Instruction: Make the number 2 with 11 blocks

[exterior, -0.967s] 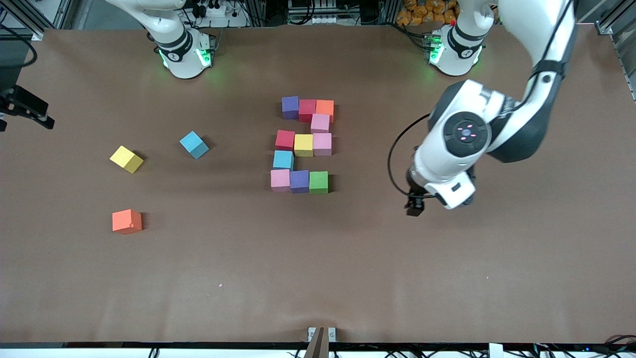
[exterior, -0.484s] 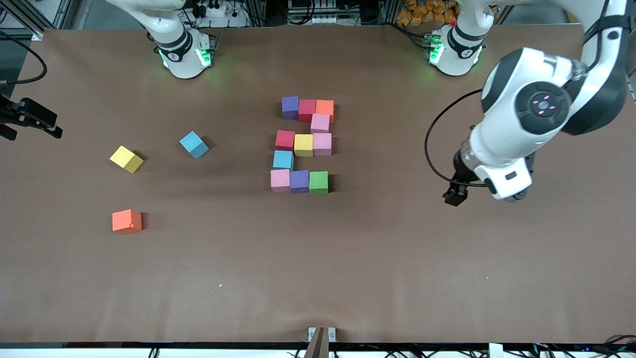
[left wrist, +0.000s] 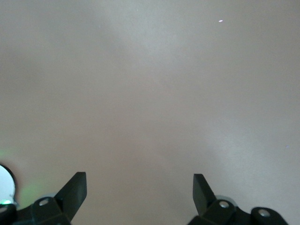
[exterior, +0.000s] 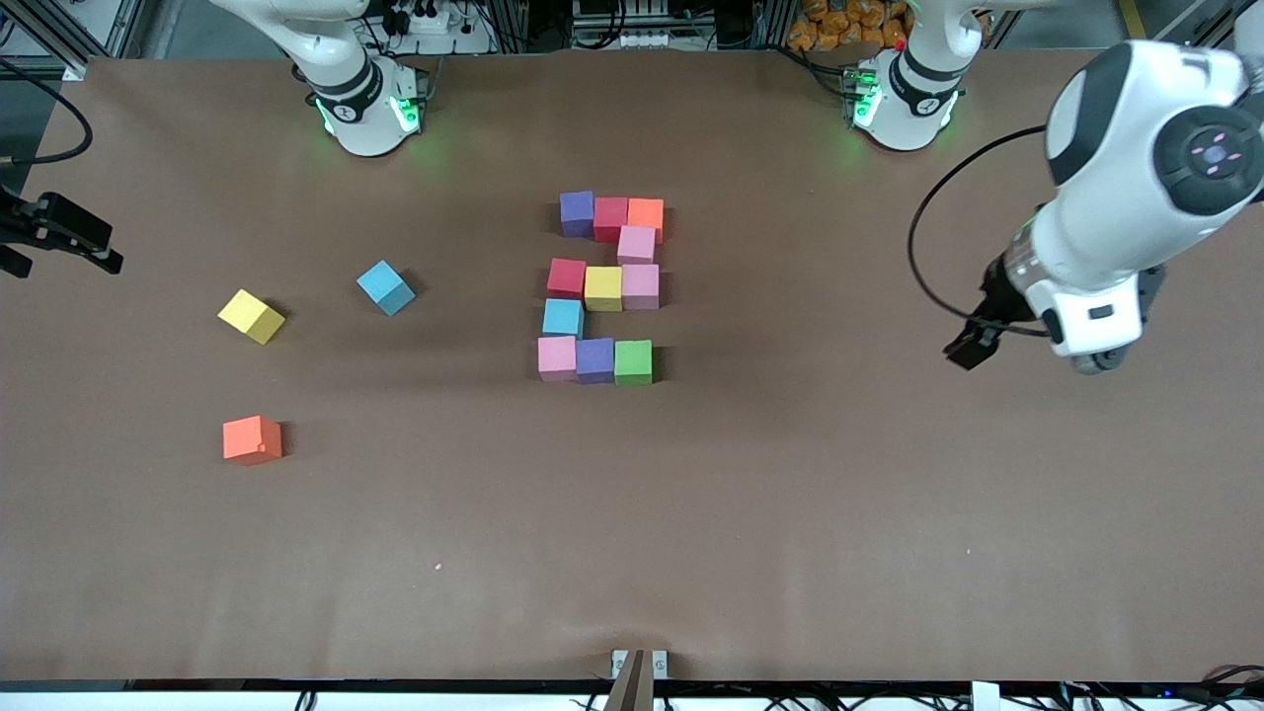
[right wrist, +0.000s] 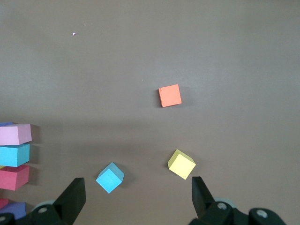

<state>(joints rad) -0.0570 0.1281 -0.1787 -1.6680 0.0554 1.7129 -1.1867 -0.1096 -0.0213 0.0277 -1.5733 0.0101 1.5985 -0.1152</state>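
Eleven blocks lie joined as the number 2 (exterior: 602, 288) at the table's middle, from the purple block (exterior: 577, 213) nearest the robots to the green block (exterior: 633, 361) nearest the front camera. Part of its edge shows in the right wrist view as a pink block (right wrist: 15, 134) and a blue block (right wrist: 14, 155). My left gripper (exterior: 973, 346) (left wrist: 139, 187) hangs open and empty over bare table toward the left arm's end. Open and empty too, my right gripper (exterior: 64, 235) (right wrist: 138, 192) hovers high over the right arm's end.
Three loose blocks lie toward the right arm's end: a blue one (exterior: 384, 287) (right wrist: 110, 177), a yellow one (exterior: 251, 316) (right wrist: 181, 164) and, nearest the front camera, an orange one (exterior: 252, 439) (right wrist: 170, 95). Brown paper (exterior: 790, 494) covers the table.
The left arm has swung away from the number 2 toward its own end of the table, jaws still open. The right gripper has shifted slightly. No block has moved.
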